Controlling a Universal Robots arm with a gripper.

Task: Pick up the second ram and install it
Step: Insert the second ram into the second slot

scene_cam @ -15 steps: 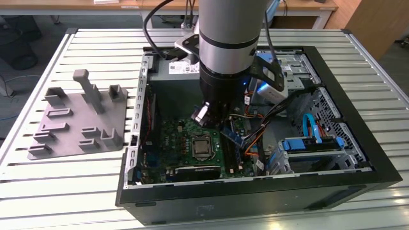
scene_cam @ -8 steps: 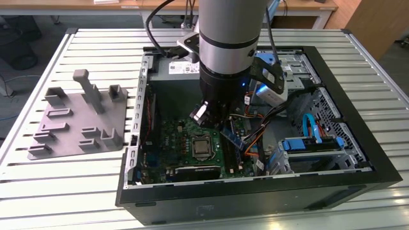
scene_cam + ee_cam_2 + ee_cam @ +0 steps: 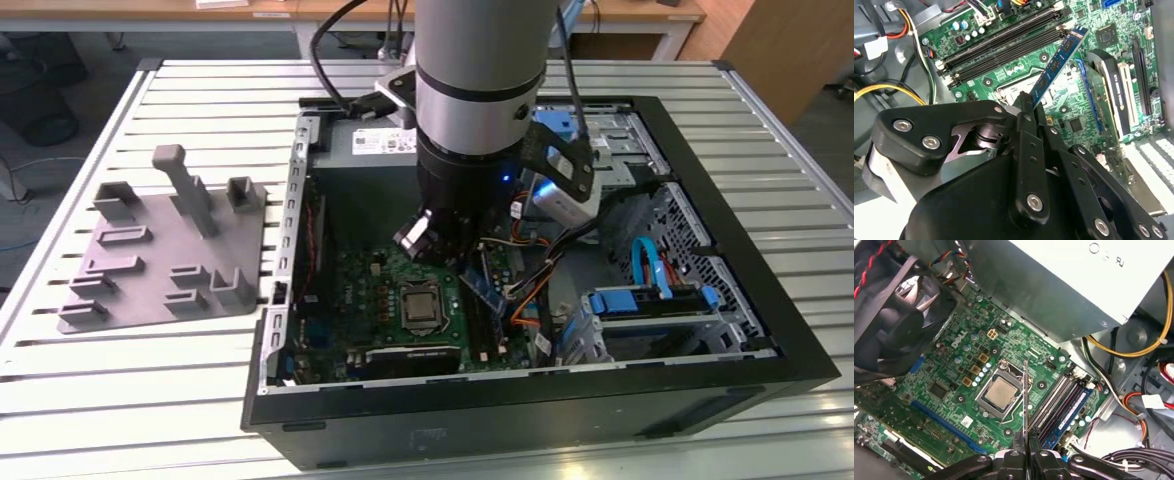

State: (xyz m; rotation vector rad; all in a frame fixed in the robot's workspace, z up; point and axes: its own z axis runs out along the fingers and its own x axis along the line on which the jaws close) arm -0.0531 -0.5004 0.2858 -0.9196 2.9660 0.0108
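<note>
Gripper (image 3: pixel 1029 107) clamped on the memory stick (image 3: pixel 1059 60), above the motherboard (image 3: pixel 954 370).
We hold the stick by one end, jaws shut tight on it, near the processor socket (image 3: pixel 999 392), not yet in the slots (image 3: pixel 1054 405) at the board's edge. Our judgement: keep it parallel to an empty slot, level, and seat both ends evenly.
</note>
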